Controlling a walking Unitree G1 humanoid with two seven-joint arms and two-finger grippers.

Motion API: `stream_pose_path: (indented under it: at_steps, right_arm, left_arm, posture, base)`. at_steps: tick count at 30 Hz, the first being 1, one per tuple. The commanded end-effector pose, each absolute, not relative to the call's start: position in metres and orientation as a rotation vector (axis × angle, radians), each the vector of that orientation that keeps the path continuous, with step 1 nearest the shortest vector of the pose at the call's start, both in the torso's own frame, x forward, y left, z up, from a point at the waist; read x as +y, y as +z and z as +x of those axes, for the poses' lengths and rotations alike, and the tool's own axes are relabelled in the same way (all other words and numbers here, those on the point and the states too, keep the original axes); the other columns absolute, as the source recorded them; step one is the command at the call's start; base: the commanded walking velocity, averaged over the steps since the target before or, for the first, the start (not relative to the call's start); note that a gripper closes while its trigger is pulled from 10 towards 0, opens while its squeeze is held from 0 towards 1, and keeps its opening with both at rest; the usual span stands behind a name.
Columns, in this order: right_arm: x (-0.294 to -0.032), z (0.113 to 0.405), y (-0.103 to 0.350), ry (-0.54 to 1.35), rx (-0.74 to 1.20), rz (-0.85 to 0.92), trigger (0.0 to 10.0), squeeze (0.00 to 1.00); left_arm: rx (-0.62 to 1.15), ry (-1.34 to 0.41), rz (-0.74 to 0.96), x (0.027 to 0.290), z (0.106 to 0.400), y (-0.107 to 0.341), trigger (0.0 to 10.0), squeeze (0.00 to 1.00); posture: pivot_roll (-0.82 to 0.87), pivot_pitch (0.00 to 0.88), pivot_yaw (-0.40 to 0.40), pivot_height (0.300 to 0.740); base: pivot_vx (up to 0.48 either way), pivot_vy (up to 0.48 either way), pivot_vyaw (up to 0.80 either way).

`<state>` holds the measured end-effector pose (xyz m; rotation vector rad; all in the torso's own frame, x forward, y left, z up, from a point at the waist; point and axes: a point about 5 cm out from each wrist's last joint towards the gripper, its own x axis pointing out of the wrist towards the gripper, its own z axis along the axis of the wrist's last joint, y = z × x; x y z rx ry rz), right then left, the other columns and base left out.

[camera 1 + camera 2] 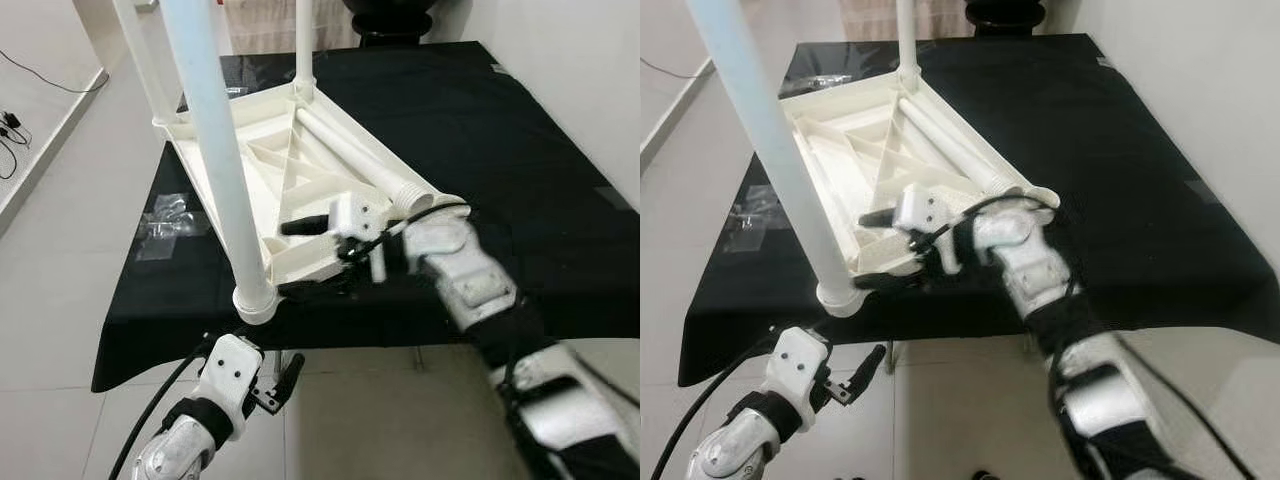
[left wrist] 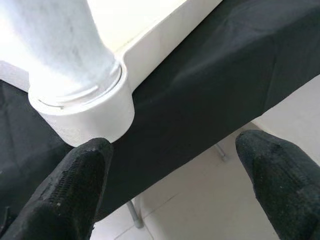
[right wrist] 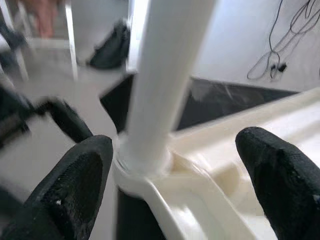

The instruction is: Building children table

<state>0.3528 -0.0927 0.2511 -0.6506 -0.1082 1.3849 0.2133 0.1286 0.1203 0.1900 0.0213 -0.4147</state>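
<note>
White plastic children table [image 1: 290, 190] lies upside down on the black tabletop [image 1: 500, 150], three legs [image 1: 215, 140] standing up. Right tool [image 1: 320, 245] is wide open over its near edge; left tool [image 1: 285, 385] is wide open below.

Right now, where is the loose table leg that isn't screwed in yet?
In the head views the loose table leg lies inside the upturned tabletop along its right rim, threaded end toward the robot, just beyond the right tool.

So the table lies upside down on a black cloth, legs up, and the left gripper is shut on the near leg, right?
Not quite. The left gripper is open and holds nothing, below the table edge; the left wrist view shows its fingers spread under the near leg socket. The rest, black cloth included, is right.
</note>
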Motion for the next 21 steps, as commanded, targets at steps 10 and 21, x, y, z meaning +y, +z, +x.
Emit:
stream_pose_path:
  at_steps: [10,21]
  right_arm:
    - [-0.112,0.387,0.227,1.145,0.268,-1.072,10.0,0.00]
    - [-0.106,0.395,0.233,1.135,0.380,-1.248,10.0,0.00]
  left_arm:
    - [0.033,-0.418,0.197,0.126,0.208,0.118,10.0,0.00]
    - [0.032,-0.410,0.185,0.124,0.205,0.119,10.0,0.00]
  posture:
    - [0.06,0.212,-0.041,0.740]
    - [0.06,0.227,-0.063,0.740]
  base:
    - [0.000,0.000,0.00]
    - [0.000,0.000,0.00]
